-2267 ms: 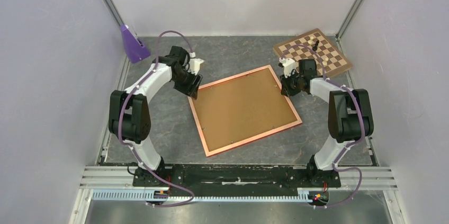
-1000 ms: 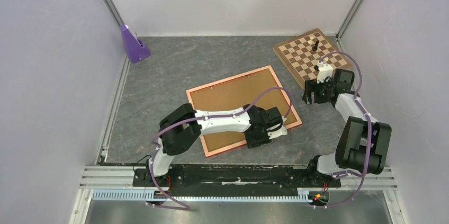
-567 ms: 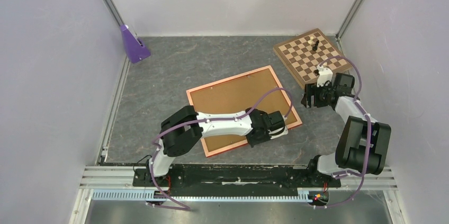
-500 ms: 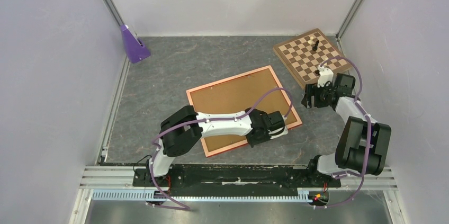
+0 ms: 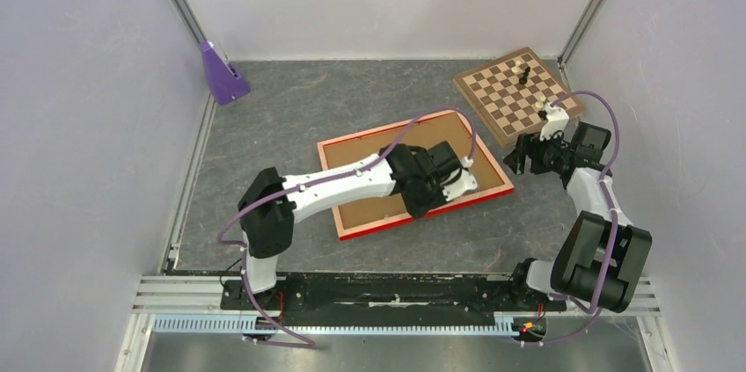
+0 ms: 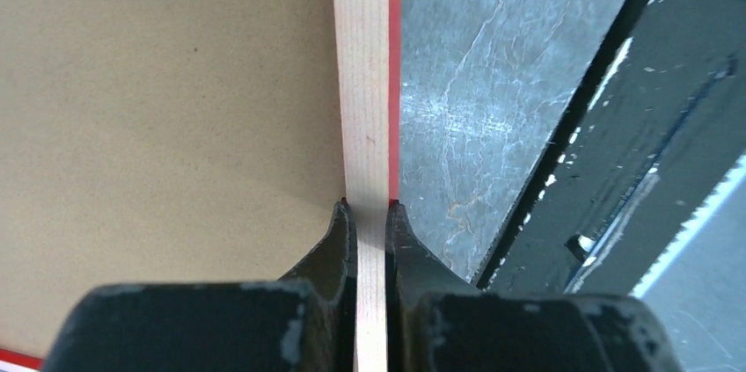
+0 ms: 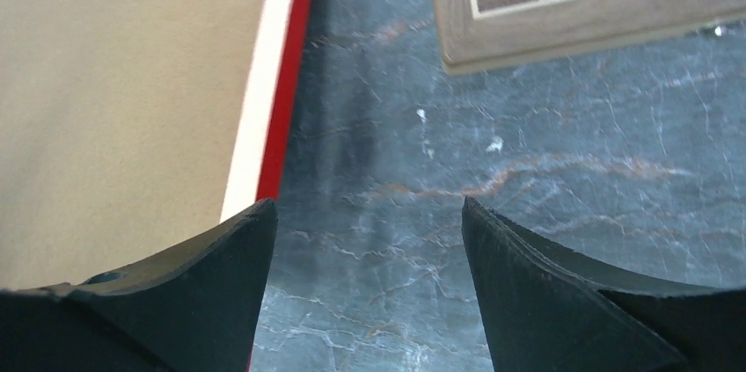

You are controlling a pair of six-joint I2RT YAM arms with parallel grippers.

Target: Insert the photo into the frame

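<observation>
Grasp stage, seemingly: left gripper (image 6: pixel 367 207) clamped on the rail of the thin orange-red rectangular frame (image 6: pixel 361 55), back-up at table (image 5: pixel 290 108) centre, plain brown backing board (image 6: pixel 167 108) in place. Right gripper (image 7: pixel 365 203) spread wide just beside its edge. Photo nowhere visible. Next, probably: freeing that backing.

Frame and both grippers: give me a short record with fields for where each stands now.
frame: back side up, brown backing board showing, near edge seemingly lifted
left gripper: shut on the frame's near rail
right gripper: open, holding nothing, over the table beside the frame's right edge
chessboard: far right corner, apart from the frame
</observation>
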